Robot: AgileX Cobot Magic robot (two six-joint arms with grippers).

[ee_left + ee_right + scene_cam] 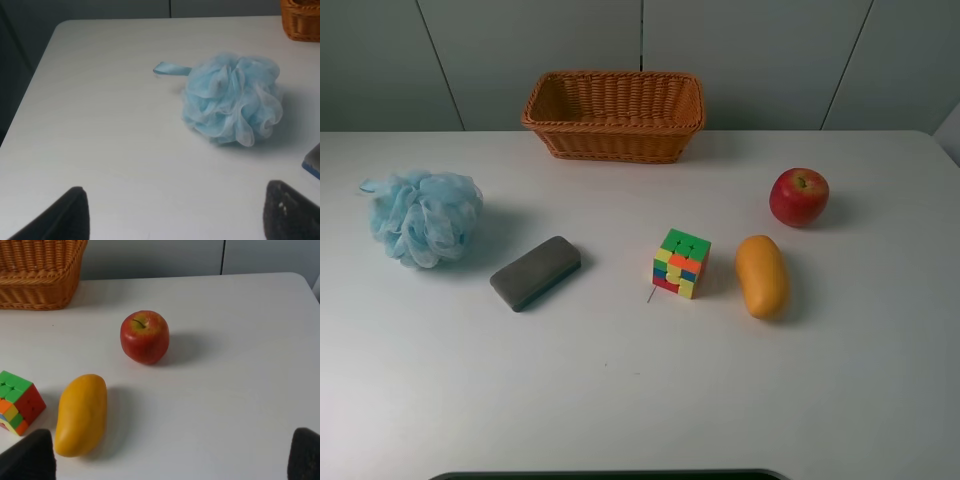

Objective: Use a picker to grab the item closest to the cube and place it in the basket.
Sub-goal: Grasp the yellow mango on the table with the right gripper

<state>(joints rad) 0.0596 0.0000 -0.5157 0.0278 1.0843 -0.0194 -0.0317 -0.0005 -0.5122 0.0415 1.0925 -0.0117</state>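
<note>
The mango [762,275] lies on the counter [620,400] just right of the cube [681,263]. It is nearer to the cube than anything else, so it is the thing I must pick. No step is done yet; this is the very start.

My right end effector [165,460] is on the mango's side, wide open, with nothing in it. My left end effector [177,215] is wide open and empty too, and it looks at the blue bath puff [230,97].

I think the next move is to bring the right one down over the mango and close across its thin middle without bumping the cube. The mango is round and may roll.

The apple [799,197] sits farther back on the right, apart from the mango. The basket [615,112] waits at the far edge, top open. The way there looks free, and the counter's right edge is well apart.
</note>
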